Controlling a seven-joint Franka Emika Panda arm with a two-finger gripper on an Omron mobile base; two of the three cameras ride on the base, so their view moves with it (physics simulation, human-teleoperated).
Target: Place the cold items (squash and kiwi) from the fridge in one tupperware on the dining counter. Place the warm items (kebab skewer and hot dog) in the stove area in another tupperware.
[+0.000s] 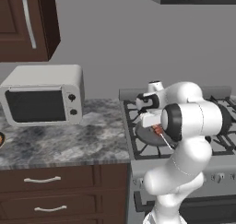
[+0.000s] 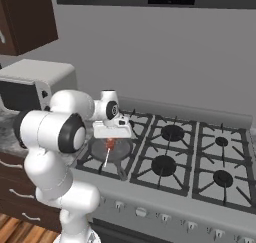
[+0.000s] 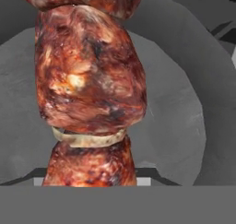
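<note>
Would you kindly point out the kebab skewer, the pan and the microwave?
kebab skewer (image 3: 90, 85), hand view, middle meat chunk.
pan (image 2: 125, 148), right base view, right rim.
microwave (image 1: 37, 105), left base view, door glass.

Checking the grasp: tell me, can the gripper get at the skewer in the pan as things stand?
Probably yes. The gripper is down over the pan on the skewer, with nothing between; it reads as shut on it.
</note>
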